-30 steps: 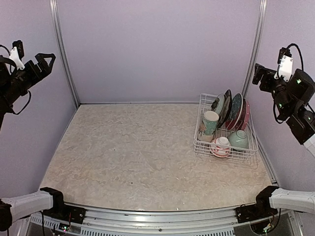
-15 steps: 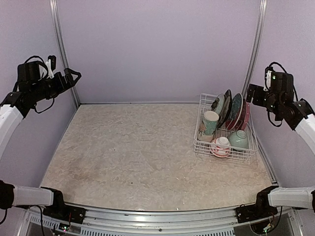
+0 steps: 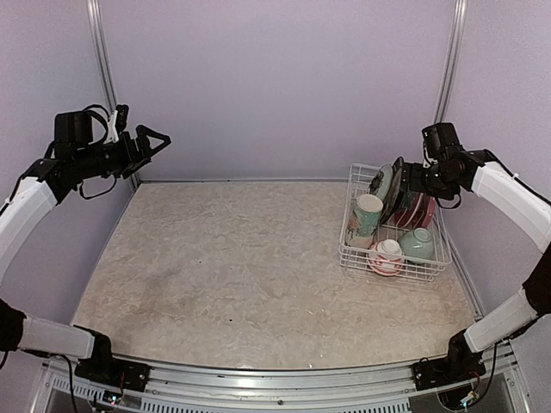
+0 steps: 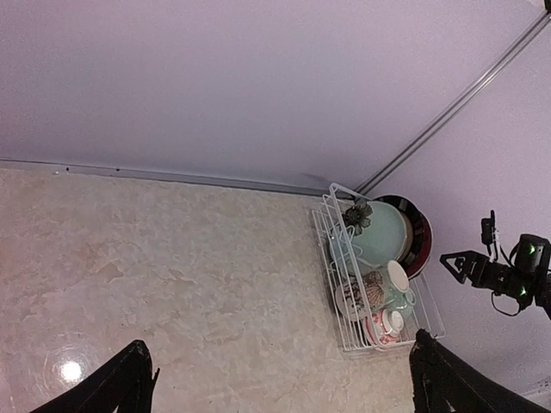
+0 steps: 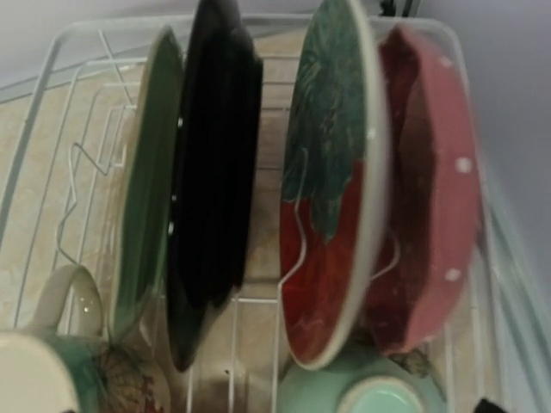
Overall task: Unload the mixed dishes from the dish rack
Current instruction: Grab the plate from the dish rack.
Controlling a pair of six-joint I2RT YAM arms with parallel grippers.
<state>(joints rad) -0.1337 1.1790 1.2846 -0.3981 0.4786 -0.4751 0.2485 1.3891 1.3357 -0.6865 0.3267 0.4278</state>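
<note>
The white wire dish rack [image 3: 353, 249] stands at the table's right rear. It holds upright plates: a light teal one [image 5: 151, 172], a black-backed one [image 5: 215, 172], a red-teal floral one [image 5: 331, 198] and a pink dotted one [image 5: 430, 198]. In front of them are the cream patterned mug [image 3: 368, 215], the white-pink bowl [image 3: 386, 255] and the mint bowl [image 3: 417, 243]. My right gripper [image 3: 403, 176] hovers just above the plates' top edges, open and holding nothing. My left gripper [image 3: 157, 138] is open and empty, high over the table's far left. The rack also shows in the left wrist view [image 4: 344, 335].
The enclosure's lilac back wall and right wall stand close behind and beside the rack. A metal corner post [image 3: 443, 95] rises just behind my right arm. The marbled tabletop [image 3: 232, 258] stretches left of the rack.
Both arms have swung inward from the sides. My right gripper has come left and down over the plates. My left gripper has moved right and forward.
</note>
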